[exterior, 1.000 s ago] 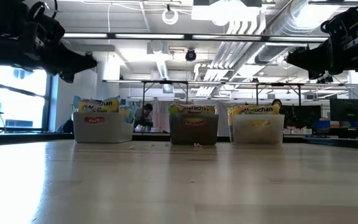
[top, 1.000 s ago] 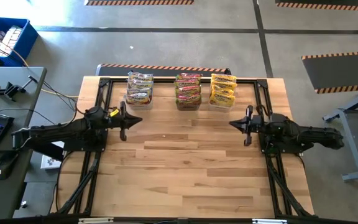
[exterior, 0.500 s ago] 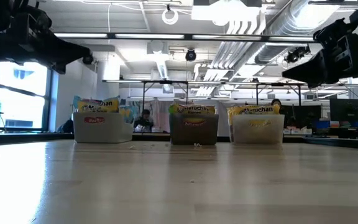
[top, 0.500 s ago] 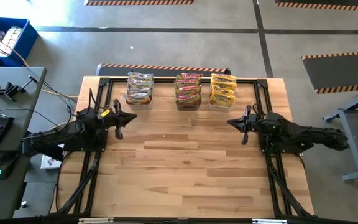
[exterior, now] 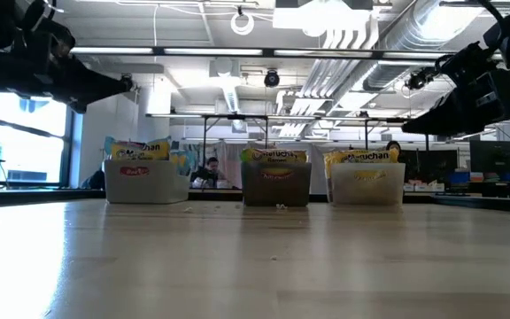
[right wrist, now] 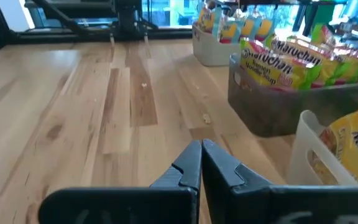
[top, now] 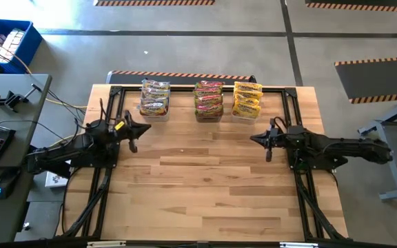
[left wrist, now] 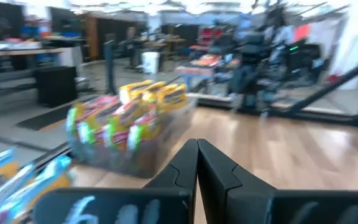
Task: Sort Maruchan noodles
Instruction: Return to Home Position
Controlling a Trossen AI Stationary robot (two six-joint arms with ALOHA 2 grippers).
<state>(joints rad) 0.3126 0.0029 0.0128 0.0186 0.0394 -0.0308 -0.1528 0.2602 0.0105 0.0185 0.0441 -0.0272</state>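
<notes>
Since noodles sit sorted in tubs at twelve o'clock, left gripper and right gripper (both pinched closed, empty) hover clear.

On the pale, streak-grained wooden plank bench, the flat crinkly yellow plastic noodle packets show blue accents in the milky-clear rectangular left tub, pink and green in the dark grey middle tub, and plain yellow in the milky-clear right tub.

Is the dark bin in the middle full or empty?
Full. The dark middle bin holds Maruchan packets that stand above its rim in the low view.
</notes>
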